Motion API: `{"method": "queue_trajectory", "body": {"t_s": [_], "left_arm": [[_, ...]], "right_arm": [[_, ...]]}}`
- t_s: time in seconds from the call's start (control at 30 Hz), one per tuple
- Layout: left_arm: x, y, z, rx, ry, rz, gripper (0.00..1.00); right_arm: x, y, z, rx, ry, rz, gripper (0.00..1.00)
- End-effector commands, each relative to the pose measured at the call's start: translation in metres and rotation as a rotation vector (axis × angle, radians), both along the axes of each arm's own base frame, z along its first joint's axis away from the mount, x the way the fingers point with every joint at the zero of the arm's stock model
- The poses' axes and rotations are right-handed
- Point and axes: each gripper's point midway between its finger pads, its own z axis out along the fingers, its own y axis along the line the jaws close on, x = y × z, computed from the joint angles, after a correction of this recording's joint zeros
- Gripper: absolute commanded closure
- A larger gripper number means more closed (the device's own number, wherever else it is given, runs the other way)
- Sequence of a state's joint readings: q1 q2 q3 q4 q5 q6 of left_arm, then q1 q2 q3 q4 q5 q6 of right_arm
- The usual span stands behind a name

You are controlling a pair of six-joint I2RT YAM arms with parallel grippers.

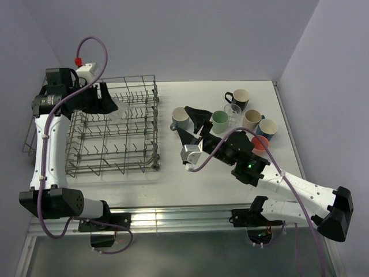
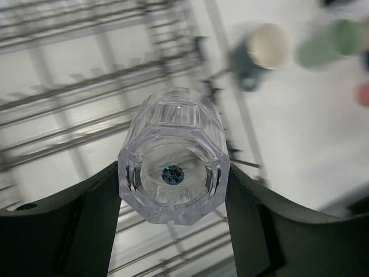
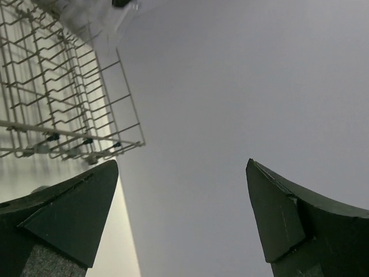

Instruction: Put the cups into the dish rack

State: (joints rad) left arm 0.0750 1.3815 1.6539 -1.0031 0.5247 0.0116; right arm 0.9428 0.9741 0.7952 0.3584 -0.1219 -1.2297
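Glass tumbler (image 2: 173,127) sits clamped in the left hand (image 2: 172,173) above the dish rack (image 1: 115,147). Right hand (image 3: 181,164) gapes wide, empty, beside the mugs (image 1: 219,121).

This is looking like a robotics lab cell, not a home kitchen. Plain pale walls (image 1: 202,34) are boxing in a bare white table (image 1: 190,190) from 9 round to 3 o'clock. At 6 o'clock an aluminium rail (image 1: 173,218) is carrying two white-and-black robot arms, the left arm (image 1: 43,150) and the right arm (image 1: 294,187), with a purple cable (image 1: 105,55) looping up at 11 o'clock. The household things are sitting alone on the tabletop: a wire dish rack (image 1: 115,127) at 9 o'clock and a cluster of cups (image 1: 251,118) at 2 o'clock.
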Motion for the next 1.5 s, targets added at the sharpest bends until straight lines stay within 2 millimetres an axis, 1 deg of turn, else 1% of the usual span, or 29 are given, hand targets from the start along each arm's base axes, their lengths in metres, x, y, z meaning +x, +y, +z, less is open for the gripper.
{"method": "queue_trajectory", "body": {"t_s": [0.0, 0.07, 0.1, 0.13, 0.17, 0.2, 0.23, 0.27, 0.3, 0.33, 0.37, 0.4, 0.43, 0.5, 0.53, 0.57, 0.6, 0.67, 0.7, 0.73, 0.77, 0.8, 0.83, 1.03, 1.1, 1.2, 1.27, 1.3, 1.47], "left_arm": [[0.019, 0.076, 0.025, 0.332, -0.148, 0.171, 1.00], [0.027, 0.103, 0.023, 0.426, -0.151, 0.223, 1.00], [0.029, 0.114, 0.022, 0.444, -0.147, 0.239, 1.00], [0.034, 0.130, 0.017, 0.458, -0.126, 0.267, 1.00], [0.035, 0.141, 0.014, 0.482, -0.116, 0.275, 1.00], [0.037, 0.148, 0.011, 0.494, -0.106, 0.283, 1.00], [0.041, 0.163, 0.006, 0.509, -0.093, 0.310, 1.00], [0.042, 0.171, 0.004, 0.529, -0.090, 0.313, 1.00], [0.042, 0.183, 0.001, 0.545, -0.081, 0.340, 1.00], [0.045, 0.191, -0.005, 0.555, -0.065, 0.347, 1.00], [0.048, 0.198, -0.006, 0.567, -0.074, 0.358, 1.00], [0.049, 0.209, -0.007, 0.575, -0.070, 0.377, 1.00], [0.052, 0.216, -0.014, 0.579, -0.055, 0.383, 1.00], [0.057, 0.228, -0.019, 0.588, -0.045, 0.395, 1.00], [0.061, 0.234, -0.027, 0.594, -0.025, 0.399, 1.00], [0.064, 0.239, -0.030, 0.606, -0.025, 0.399, 1.00], [0.067, 0.244, -0.037, 0.612, -0.010, 0.398, 1.00], [0.067, 0.251, -0.047, 0.636, 0.012, 0.399, 1.00], [0.069, 0.255, -0.048, 0.646, 0.010, 0.402, 1.00], [0.071, 0.257, -0.056, 0.649, 0.027, 0.398, 1.00], [0.071, 0.260, -0.060, 0.656, 0.035, 0.397, 1.00], [0.073, 0.263, -0.061, 0.663, 0.032, 0.401, 1.00], [0.075, 0.264, -0.069, 0.668, 0.046, 0.390, 1.00], [0.089, 0.277, -0.089, 0.705, 0.059, 0.388, 1.00], [0.092, 0.279, -0.093, 0.706, 0.065, 0.381, 1.00], [0.096, 0.280, -0.108, 0.704, 0.091, 0.363, 1.00], [0.098, 0.281, -0.113, 0.703, 0.095, 0.357, 1.00], [0.097, 0.281, -0.118, 0.702, 0.106, 0.355, 1.00], [0.098, 0.283, -0.132, 0.705, 0.126, 0.346, 1.00]], "right_arm": [[0.014, -0.010, -0.003, 0.030, 0.081, -0.082, 0.00], [0.018, -0.012, -0.001, 0.062, 0.141, -0.094, 0.00], [0.025, -0.014, -0.012, 0.041, 0.194, -0.112, 0.00], [0.026, -0.014, -0.002, 0.093, 0.251, -0.103, 0.00], [0.029, -0.016, 0.000, 0.106, 0.287, -0.107, 0.00], [0.034, -0.017, -0.008, 0.096, 0.334, -0.118, 0.00], [0.040, -0.022, 0.001, 0.147, 0.375, -0.133, 0.00], [0.043, -0.024, 0.001, 0.161, 0.398, -0.138, 0.00], [0.045, -0.026, -0.003, 0.158, 0.430, -0.147, 0.00], [0.049, -0.031, 0.002, 0.190, 0.462, -0.153, 0.00], [0.052, -0.031, -0.004, 0.178, 0.496, -0.163, 0.00], [0.054, -0.033, -0.006, 0.178, 0.513, -0.173, 0.00], [0.056, -0.035, -0.003, 0.187, 0.524, -0.179, 0.00], [0.057, -0.036, -0.004, 0.186, 0.530, -0.185, 0.00], [0.057, -0.036, -0.007, 0.181, 0.535, -0.185, 0.00], [0.056, -0.037, -0.009, 0.180, 0.538, -0.186, 0.00], [0.056, -0.037, -0.009, 0.182, 0.540, -0.187, 0.00], [0.056, -0.038, -0.010, 0.188, 0.546, -0.191, 0.00], [0.057, -0.038, -0.010, 0.191, 0.548, -0.193, 0.00], [0.057, -0.039, -0.010, 0.190, 0.547, -0.195, 0.00], [0.058, -0.039, -0.010, 0.188, 0.545, -0.197, 0.00], [0.058, -0.040, -0.011, 0.185, 0.542, -0.201, 0.00], [0.059, -0.040, -0.011, 0.183, 0.538, -0.206, 0.00], [0.061, -0.039, -0.007, 0.187, 0.536, -0.203, 0.00], [0.061, -0.039, -0.009, 0.186, 0.539, -0.205, 0.00], [0.060, -0.039, -0.010, 0.184, 0.541, -0.206, 0.00], [0.061, -0.039, -0.011, 0.181, 0.541, -0.205, 0.00], [0.061, -0.039, -0.012, 0.180, 0.541, -0.207, 0.00], [0.062, -0.038, -0.013, 0.175, 0.541, -0.207, 0.00]]}}
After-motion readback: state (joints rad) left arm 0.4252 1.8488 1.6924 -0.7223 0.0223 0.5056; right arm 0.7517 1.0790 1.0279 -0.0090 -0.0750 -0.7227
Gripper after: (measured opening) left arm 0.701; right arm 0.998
